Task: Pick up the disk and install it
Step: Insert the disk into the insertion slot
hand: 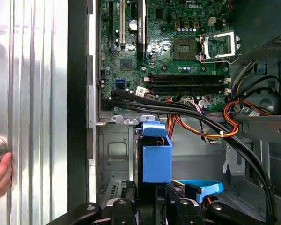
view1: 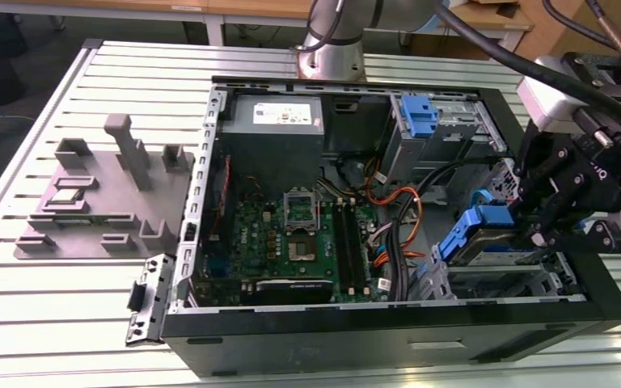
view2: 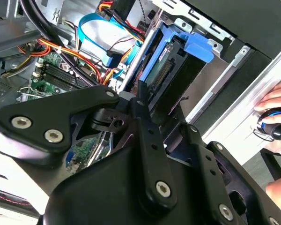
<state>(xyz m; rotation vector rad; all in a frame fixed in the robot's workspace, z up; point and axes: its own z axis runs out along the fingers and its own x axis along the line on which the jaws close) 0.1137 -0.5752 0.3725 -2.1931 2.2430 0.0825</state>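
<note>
The disk, silver with a blue carrier frame, lies tilted over the drive bay at the corner of the open computer case on the exterior view's right. My gripper comes in from the right and is shut on the disk. In the first wrist view the blue carrier stands edge-on between my two black fingers, just above the bay's metal floor. In the second wrist view one finger lies against the disk's side, beside its connector and blue tab.
Orange, black and blue cables run close past the bay. The motherboard, a grey power-supply box and a tall blue latch piece sit inside the case. A grey fixture lies on the table. A person's hand rests by the case.
</note>
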